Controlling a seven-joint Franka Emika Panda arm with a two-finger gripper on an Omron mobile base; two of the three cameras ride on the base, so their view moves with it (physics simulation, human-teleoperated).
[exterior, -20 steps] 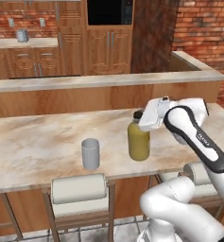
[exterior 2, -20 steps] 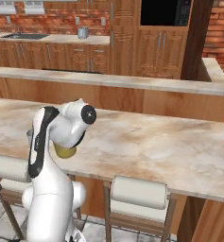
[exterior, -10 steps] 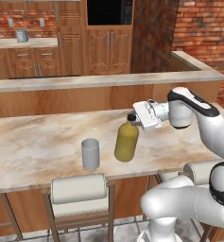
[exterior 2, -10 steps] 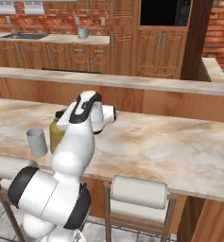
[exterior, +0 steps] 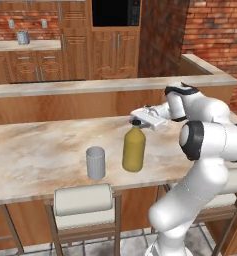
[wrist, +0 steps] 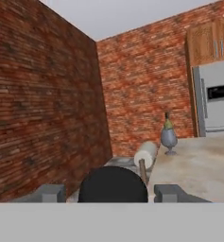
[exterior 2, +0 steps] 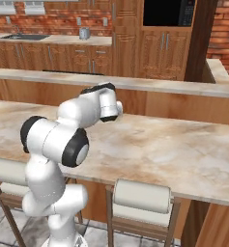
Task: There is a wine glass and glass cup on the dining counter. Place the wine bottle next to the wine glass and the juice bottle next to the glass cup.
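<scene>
Beige dining counter [exterior: 35, 150]; upright juice bottle [exterior: 134, 150], cap up between open fingers [wrist: 168, 193], beside glass cup [exterior: 95, 162]

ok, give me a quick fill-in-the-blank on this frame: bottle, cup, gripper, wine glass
1. The gripper is at the juice bottle's black ____.
2. The juice bottle stands upright on the dining counter, just to the ____ of the glass cup in the left base view.
3. In the hand view, the wine bottle stands right behind the ____.
4. Under the counter edge by the glass cup is a padded ____.

Missing words: cap; right; wine glass; stool
</scene>
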